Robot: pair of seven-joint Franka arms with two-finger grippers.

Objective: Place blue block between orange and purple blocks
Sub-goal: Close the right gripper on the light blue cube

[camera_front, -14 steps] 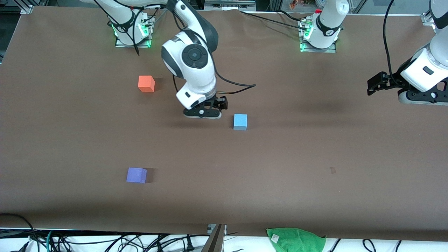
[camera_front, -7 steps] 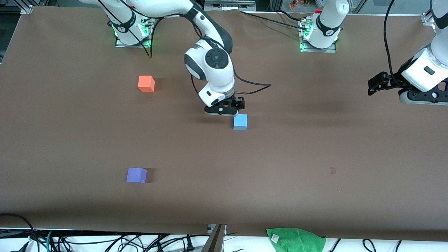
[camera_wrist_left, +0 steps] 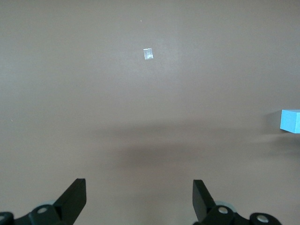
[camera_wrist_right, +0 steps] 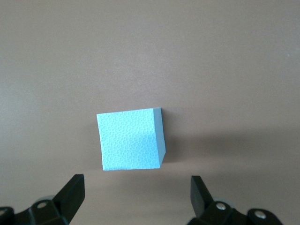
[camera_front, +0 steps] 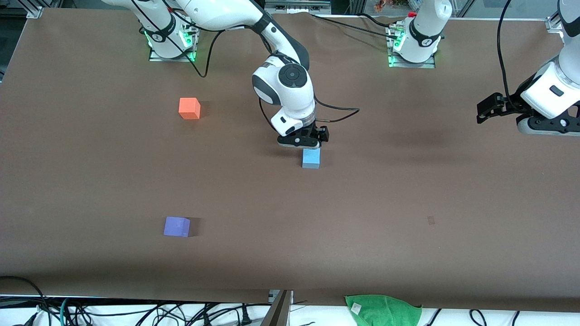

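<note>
Over the last second I carried my right gripper (camera_front: 302, 146), jaws spread and empty, across to hover over the blue block (camera_front: 311, 158), which sat ungrasped mid-table, well apart from the orange block (camera_front: 189, 108) and purple block (camera_front: 176, 226), while my left gripper (camera_front: 484, 109) waited open.

Robotics lab / test bench. Wide table w/ plain matte brown sheet cover (camera_front: 408, 190), two white robot arm bases (camera_front: 414, 40) bolted to metal plates w/ green status lights along one long edge. Aluminium frame profiles (camera_front: 34, 11) at the corners there. Tangle of black cables (camera_front: 136, 312) on white ledge under the edge nearest front cam, plus crumpled green cloth (camera_front: 383, 310). Only small plain foam cubes, e.g. orange cube (camera_front: 189, 108), as props. No household or office furnishing.
</note>
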